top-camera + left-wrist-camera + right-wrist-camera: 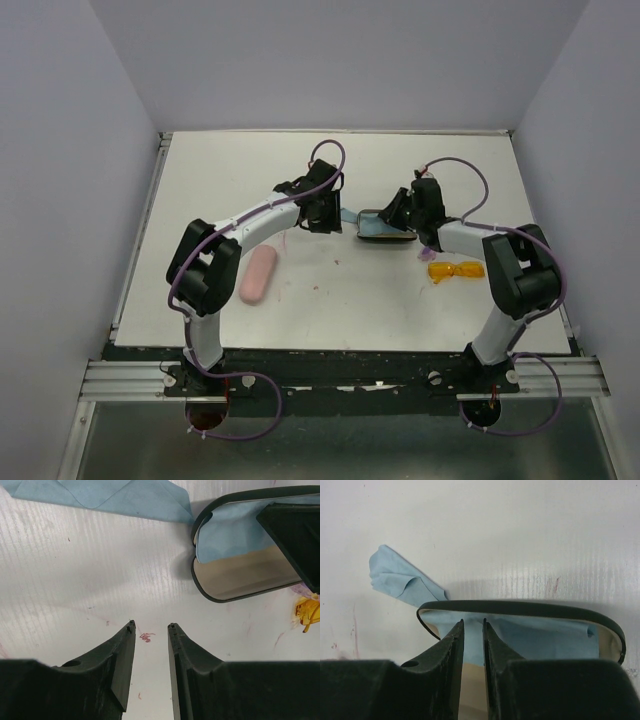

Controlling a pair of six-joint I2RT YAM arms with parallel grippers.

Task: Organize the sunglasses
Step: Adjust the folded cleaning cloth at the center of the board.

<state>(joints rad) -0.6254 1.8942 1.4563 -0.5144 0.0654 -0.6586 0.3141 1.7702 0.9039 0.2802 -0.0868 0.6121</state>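
The orange sunglasses (455, 270) lie on the table in front of my right arm, and they also show at the right edge of the left wrist view (307, 611). A faint pale purple shape (421, 256) lies by the near right corner of the open black case (385, 232). A light blue cloth (540, 635) lies inside that case (520, 605). My right gripper (473, 621) reaches into the case with its jaws a narrow gap apart, tips at the cloth. My left gripper (151, 625) hangs open over bare table, left of the case (196, 572).
A second blue cloth (348, 215) lies on the table between the two grippers, beside the case's left end (400, 580). A shut pink case (258, 273) rests near my left arm. Grey walls enclose the table on three sides.
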